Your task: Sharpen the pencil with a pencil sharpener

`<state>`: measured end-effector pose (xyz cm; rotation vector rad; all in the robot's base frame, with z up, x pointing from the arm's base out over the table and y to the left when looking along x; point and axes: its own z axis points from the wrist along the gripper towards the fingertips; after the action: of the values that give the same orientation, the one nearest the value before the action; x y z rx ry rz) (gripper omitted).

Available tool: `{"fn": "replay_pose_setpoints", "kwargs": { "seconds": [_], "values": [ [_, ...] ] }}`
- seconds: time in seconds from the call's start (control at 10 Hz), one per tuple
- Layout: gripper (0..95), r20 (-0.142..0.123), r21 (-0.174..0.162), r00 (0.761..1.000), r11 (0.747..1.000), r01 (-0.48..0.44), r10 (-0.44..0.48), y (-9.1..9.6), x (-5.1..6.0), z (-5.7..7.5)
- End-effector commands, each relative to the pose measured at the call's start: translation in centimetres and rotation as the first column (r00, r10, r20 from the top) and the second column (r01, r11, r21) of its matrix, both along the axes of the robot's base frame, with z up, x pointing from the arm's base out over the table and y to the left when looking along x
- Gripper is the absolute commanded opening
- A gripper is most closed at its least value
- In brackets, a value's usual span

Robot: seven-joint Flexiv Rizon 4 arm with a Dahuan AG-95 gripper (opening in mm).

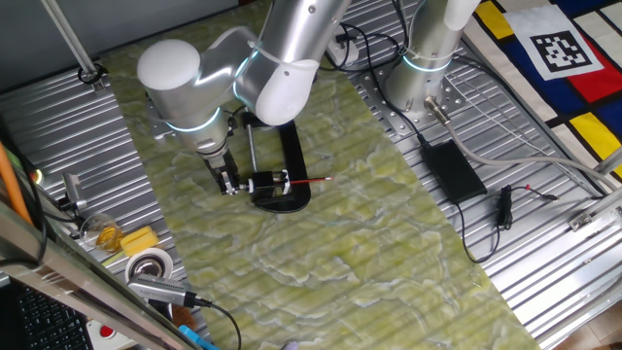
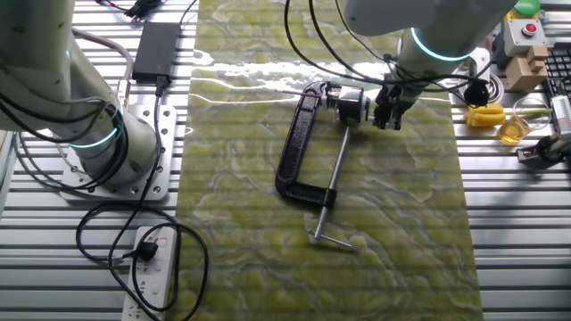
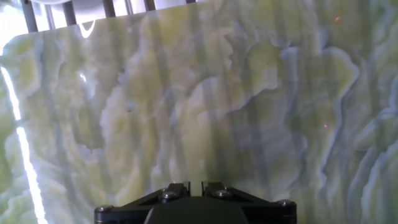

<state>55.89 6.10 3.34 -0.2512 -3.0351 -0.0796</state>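
lying on the green marbled table (image 1: pixel 389 253): black pencil sharpener (image 1: pixel 284 185) with c-shaped frame, silver rod, small white parts. thin red pencil (image 1: pixel 313 181) poking out sideways, dark tip outward. claw (image 1: pixel 228 184) just beside the sharpener, fingers together, gripping nothing.

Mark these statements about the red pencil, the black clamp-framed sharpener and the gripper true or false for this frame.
1. The thin red pencil sticks out of the black C-framed pencil sharpener. True.
2. The gripper holds the pencil. False: it is at the sharpener's opposite end, away from the pencil.
3. The sharpener stands on the green marbled mat. True.
4. The flat black power brick lies on the mat. False: it lies on the ribbed metal table beside the mat.
5. The hand view shows the pencil. False: only mat and the gripper's base show.
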Motion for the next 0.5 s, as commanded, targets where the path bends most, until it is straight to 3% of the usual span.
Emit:
{"fn": "replay_pose_setpoints", "kwargs": {
  "seconds": [0.1, 0.5],
  "values": [
    [0.0, -0.001, 0.001, 1.0, 1.0, 0.0, 0.0, 0.11, -0.04, -0.01],
    [0.0, -0.005, 0.007, 1.0, 1.0, -0.009, 0.009, -0.58, -0.1, 0.31]
  ]
}}
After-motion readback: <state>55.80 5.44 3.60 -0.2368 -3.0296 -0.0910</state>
